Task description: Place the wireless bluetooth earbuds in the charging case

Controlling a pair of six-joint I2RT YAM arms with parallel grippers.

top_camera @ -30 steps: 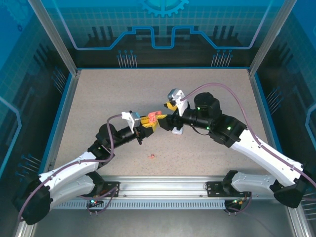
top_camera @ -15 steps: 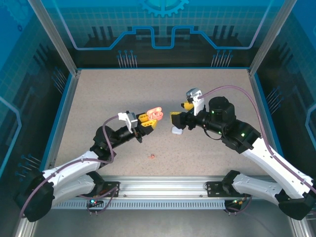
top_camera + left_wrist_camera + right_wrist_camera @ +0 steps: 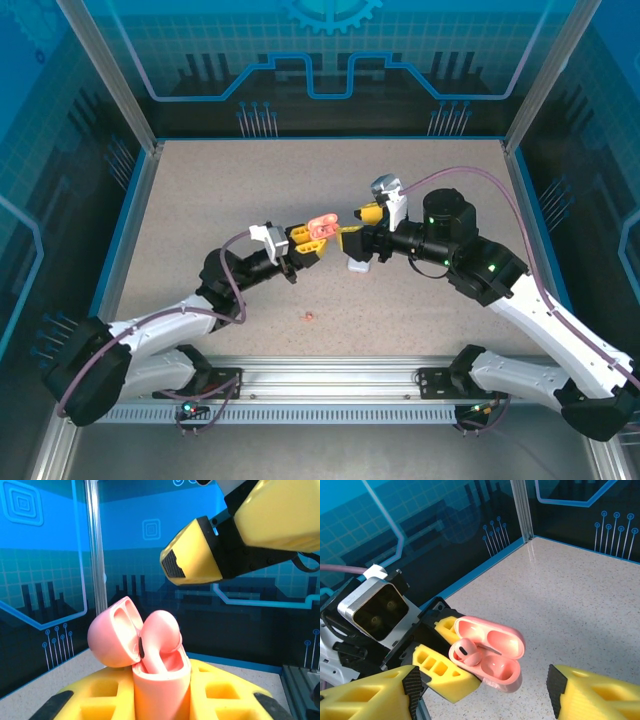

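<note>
My left gripper (image 3: 303, 244) is shut on the pink charging case (image 3: 319, 228), holding it above the table with its lid open. In the left wrist view the case (image 3: 161, 687) stands between my yellow fingers (image 3: 100, 695), lid (image 3: 111, 637) tipped back to the left. One pink earbud (image 3: 161, 632) sits in a slot with its head sticking up. In the right wrist view that earbud (image 3: 469, 652) is in the left slot of the case (image 3: 500, 670) and the other slot is bare. My right gripper (image 3: 484, 689) is open, both jaws to the right of the case, touching nothing. Another tiny pinkish earbud (image 3: 308, 317) lies on the table.
A small white case (image 3: 358, 265) rests on the table under my right gripper (image 3: 353, 227). Glass walls and metal posts (image 3: 110, 85) enclose the speckled table (image 3: 220, 190). The left wrist camera (image 3: 374, 607) sits close behind the held case.
My right gripper drew back to the right, then came in close to the case again. The left gripper lifted the case slightly up and to the right.
</note>
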